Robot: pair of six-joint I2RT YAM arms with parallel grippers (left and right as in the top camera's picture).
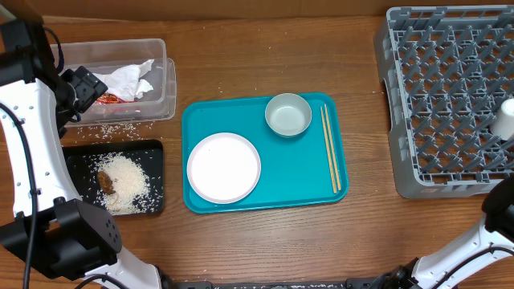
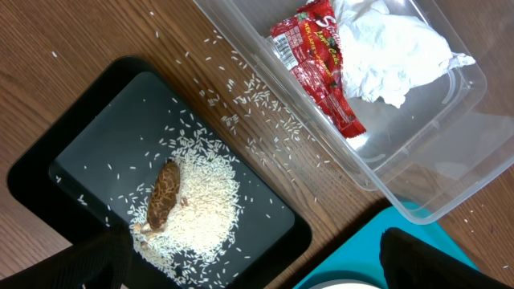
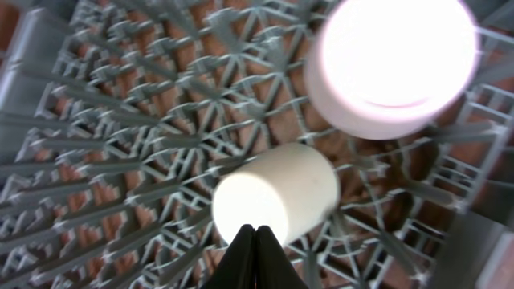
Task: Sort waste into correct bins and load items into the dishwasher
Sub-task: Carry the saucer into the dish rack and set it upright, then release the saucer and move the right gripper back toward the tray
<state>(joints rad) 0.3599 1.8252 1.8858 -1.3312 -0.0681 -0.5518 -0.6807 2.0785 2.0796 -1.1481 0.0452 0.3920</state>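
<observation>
My left gripper [image 2: 257, 273] is open and empty, above the gap between the black tray [image 2: 72, 152] and the clear tub [image 2: 450, 136]; it also shows in the overhead view [image 1: 80, 87]. The tub holds a crumpled napkin [image 2: 393, 48] and a red wrapper [image 2: 317, 64]. The black tray holds rice [image 2: 205, 201] and a brown lump [image 2: 163, 195]. My right gripper [image 3: 255, 245] is shut, its tips just in front of a white cup [image 3: 277, 193] lying in the grey dish rack [image 1: 442, 96]. A small white bowl [image 3: 393, 60] sits beside the cup.
The teal tray [image 1: 201, 116] in the middle holds a white plate [image 1: 223, 167], a grey-green bowl [image 1: 287, 114] and chopsticks [image 1: 330, 148]. Loose rice grains [image 2: 257, 120] lie on the wooden table between tub and black tray.
</observation>
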